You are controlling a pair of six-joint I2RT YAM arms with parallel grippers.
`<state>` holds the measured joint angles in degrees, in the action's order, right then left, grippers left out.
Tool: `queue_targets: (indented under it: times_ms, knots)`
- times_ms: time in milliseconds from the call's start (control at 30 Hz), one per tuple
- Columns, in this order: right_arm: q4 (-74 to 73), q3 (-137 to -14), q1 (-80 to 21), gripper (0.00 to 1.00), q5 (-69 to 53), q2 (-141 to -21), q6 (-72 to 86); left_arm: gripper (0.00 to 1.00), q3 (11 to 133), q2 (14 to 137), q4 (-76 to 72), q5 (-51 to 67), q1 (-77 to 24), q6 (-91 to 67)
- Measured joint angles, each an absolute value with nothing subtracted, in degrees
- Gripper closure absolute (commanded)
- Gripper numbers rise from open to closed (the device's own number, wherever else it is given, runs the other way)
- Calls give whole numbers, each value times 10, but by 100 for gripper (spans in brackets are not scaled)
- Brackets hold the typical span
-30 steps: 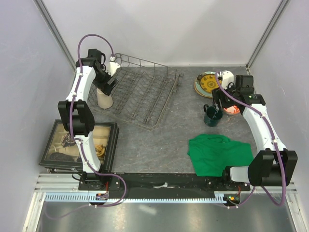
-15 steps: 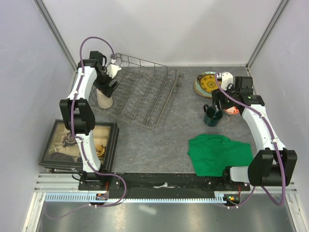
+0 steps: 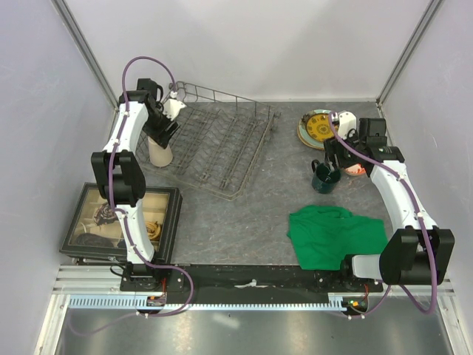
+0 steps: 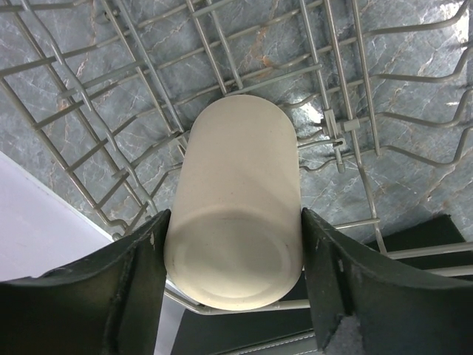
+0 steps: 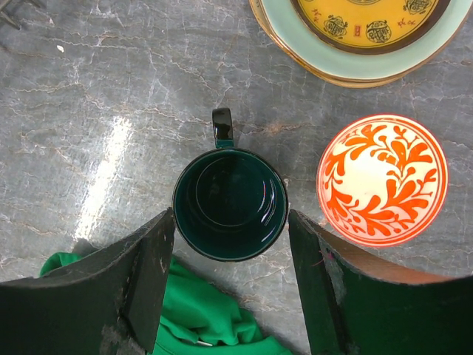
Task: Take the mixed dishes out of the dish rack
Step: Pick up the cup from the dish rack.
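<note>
The grey wire dish rack [image 3: 222, 144] stands at the back left and also shows in the left wrist view [image 4: 347, 126]. A tall beige cup [image 3: 160, 153] stands upside down at the rack's left edge. My left gripper [image 3: 163, 133] is over it, and in the left wrist view [image 4: 233, 222] both fingers press the sides of the cup [image 4: 236, 244]. The dark green mug [image 3: 324, 176] stands upright on the table. My right gripper [image 5: 230, 218] is open just above the mug [image 5: 230, 203], with a gap on each side. The red-and-white bowl [image 5: 382, 179] and the stacked plates [image 5: 355, 44], yellow-patterned on top, lie beside it.
A green cloth [image 3: 336, 235] lies crumpled on the table just near of the mug, and it also shows in the right wrist view [image 5: 199, 318]. A black-framed compartment tray [image 3: 122, 222] sits at the near left. White walls enclose the table on three sides.
My left arm has shifted slightly at the cup, which stays in the same place. The right arm has hardly moved.
</note>
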<state>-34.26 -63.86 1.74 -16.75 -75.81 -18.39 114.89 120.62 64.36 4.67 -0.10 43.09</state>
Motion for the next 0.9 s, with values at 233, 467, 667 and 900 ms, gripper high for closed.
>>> queue_targets:
  times_ms: [233, 467, 667, 900]
  knots:
    - [-343, -634, 17, 30, -168, -758, -184, 50, 1171, 1210, 668, 50, -1, 431]
    - [-343, -634, 17, 30, -169, -758, -184, 62, 1225, 1211, 689, 62, -1, 431]
    - [-343, -634, 17, 30, -172, -758, -182, 70, 1282, 1210, 703, 114, -1, 429]
    - [-346, -643, 17, 30, -205, -758, -175, 76, 1306, 1184, 720, 262, -1, 394]
